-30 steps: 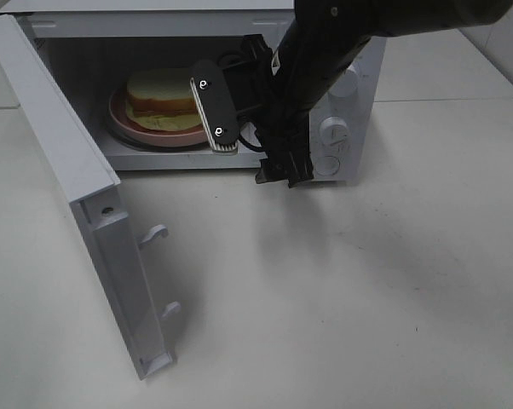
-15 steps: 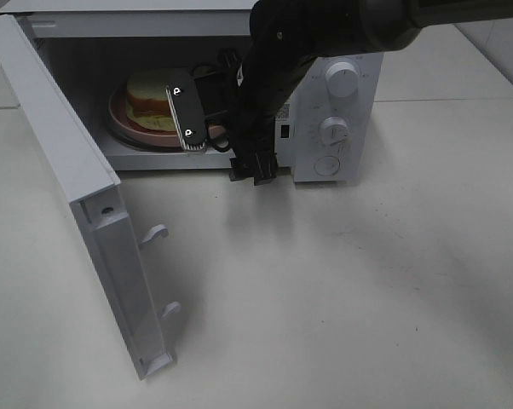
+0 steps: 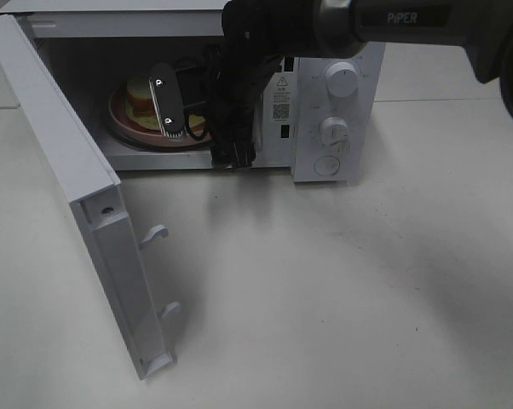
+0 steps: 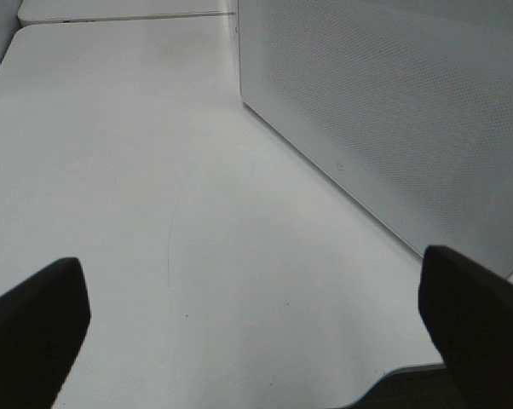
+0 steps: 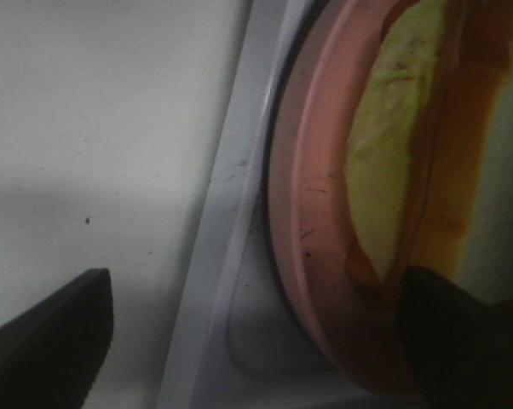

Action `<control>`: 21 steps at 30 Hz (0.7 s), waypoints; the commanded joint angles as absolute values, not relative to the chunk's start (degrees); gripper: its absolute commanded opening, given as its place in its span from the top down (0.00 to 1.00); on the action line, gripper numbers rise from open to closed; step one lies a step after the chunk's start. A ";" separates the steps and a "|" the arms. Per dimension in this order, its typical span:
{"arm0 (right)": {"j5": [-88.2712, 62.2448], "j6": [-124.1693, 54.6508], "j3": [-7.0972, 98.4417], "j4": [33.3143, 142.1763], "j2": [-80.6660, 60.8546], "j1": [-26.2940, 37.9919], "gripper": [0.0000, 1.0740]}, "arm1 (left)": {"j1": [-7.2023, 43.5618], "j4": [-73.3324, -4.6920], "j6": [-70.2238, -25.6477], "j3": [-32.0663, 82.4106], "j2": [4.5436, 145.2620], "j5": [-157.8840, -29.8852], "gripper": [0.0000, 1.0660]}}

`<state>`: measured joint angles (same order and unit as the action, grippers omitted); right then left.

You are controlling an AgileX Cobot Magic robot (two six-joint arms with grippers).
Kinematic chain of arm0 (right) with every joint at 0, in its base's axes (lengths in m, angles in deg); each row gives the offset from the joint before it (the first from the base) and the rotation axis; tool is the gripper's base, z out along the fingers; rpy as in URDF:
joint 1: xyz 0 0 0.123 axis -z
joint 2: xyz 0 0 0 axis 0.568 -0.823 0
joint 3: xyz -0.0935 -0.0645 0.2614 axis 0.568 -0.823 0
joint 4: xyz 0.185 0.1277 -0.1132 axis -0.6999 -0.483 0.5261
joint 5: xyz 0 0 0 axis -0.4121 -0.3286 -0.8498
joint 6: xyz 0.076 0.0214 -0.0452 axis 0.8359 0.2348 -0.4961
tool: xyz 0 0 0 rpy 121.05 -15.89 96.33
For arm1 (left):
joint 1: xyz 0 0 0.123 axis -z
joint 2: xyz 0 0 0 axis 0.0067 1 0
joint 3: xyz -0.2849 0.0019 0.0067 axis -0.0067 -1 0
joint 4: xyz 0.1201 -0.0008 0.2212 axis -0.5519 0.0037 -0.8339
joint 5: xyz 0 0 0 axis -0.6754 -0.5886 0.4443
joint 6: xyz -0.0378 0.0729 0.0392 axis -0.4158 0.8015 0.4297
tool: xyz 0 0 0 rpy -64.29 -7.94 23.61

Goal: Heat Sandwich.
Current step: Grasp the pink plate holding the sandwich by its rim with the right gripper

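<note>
The sandwich (image 3: 141,92), white bread with tan crust and pale yellow-green filling, lies on a round pink plate (image 3: 124,124) inside the open microwave (image 3: 342,43). My right gripper (image 3: 173,107) reaches into the oven mouth at the plate's front right edge. In the right wrist view the right gripper (image 5: 256,341) is open: one finger sits off the plate (image 5: 312,213) and the other over the sandwich (image 5: 393,170). Nothing is gripped. My left gripper (image 4: 256,315) is open and empty over the table, beside the microwave's perforated wall (image 4: 393,111); the exterior high view does not show it.
The microwave door (image 3: 77,187) hangs wide open to the left, with its latch hooks (image 3: 157,232) pointing out over the table. Two knobs (image 3: 340,78) and a round button sit on the control panel at right. The pale table (image 3: 342,281) spreads in front.
My right arm has swung left and deeper into the oven mouth, bringing the gripper from the plate's right side up to the plate and sandwich. The left gripper stays open.
</note>
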<state>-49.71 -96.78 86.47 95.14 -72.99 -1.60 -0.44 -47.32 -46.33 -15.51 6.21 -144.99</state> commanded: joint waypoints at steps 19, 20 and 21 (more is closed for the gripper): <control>-52.63 -94.66 96.78 95.31 -80.49 -3.72 0.25 | -0.38 -47.21 -46.68 -15.45 5.92 -144.36 0.08; -52.46 -94.66 97.58 95.19 -80.78 -4.12 0.25 | -0.38 -47.32 -46.68 -15.45 5.92 -144.36 0.08; -52.23 -94.83 97.81 95.37 -81.07 -4.41 0.25 | -0.38 -47.43 -46.68 -15.45 5.92 -144.36 0.08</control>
<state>-52.12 -94.60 97.64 95.19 -80.72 -4.01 -0.44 -47.32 -46.33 -15.51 6.21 -144.99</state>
